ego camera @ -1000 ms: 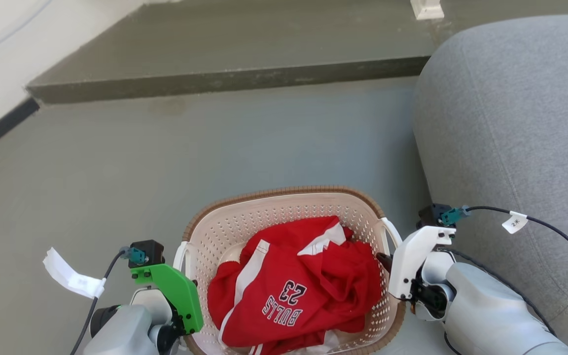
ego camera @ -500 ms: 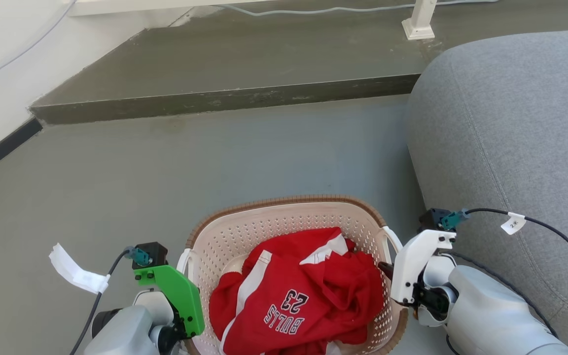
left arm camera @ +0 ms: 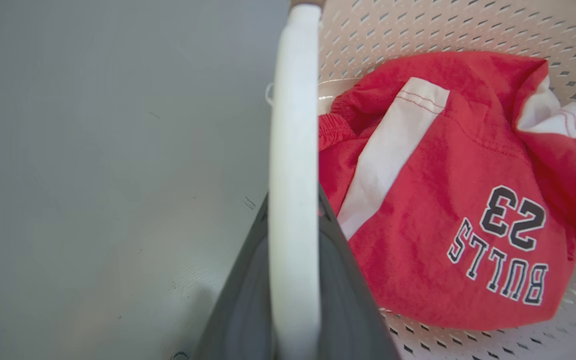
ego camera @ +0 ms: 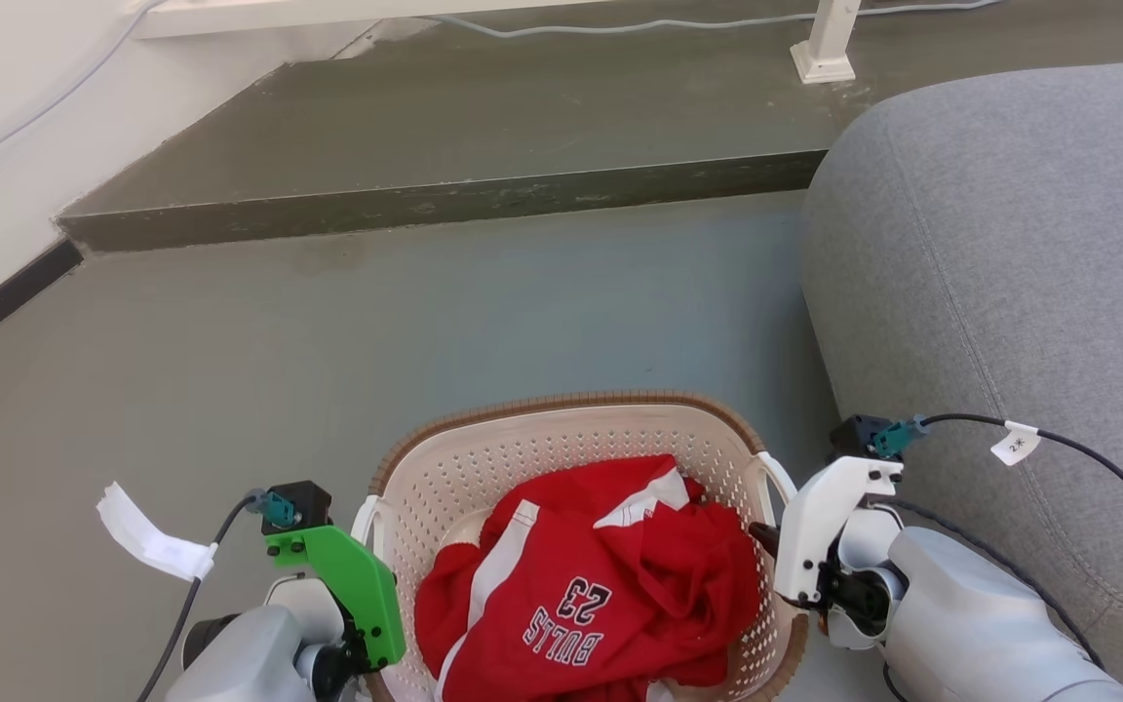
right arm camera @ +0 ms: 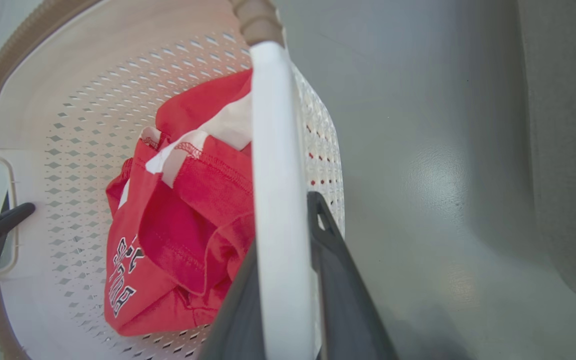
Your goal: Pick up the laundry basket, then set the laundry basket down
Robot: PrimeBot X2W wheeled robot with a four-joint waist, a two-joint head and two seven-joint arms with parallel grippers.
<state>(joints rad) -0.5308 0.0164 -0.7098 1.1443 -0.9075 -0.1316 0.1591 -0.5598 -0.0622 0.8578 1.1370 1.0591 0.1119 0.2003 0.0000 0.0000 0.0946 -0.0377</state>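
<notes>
The laundry basket (ego camera: 561,434) sits low just beside the grey sofa (ego camera: 1010,244), on the side of the sofa that faces the open floor (ego camera: 328,322). A crumpled red jersey (ego camera: 600,575) is heaped inside it. Whether its base touches the floor cannot be told. Both white side handles are pinched. The left gripper (left arm camera: 294,195) has its two dark fingers drawn narrow around the handle farther from the sofa (left arm camera: 293,100). The right gripper (right arm camera: 283,210) is clamped likewise on the handle nearest the sofa (right arm camera: 273,125). The step in hand looks like the carry between lift and set-down. To do it well, both arms should travel together at equal height, so the rim stays level and the jersey does not slide. The thin handles could twist in the grip if one side leads. The right forearm runs close to the sofa, so any move should steer away from it. Lowering should be slow until the base rests flat.
</notes>
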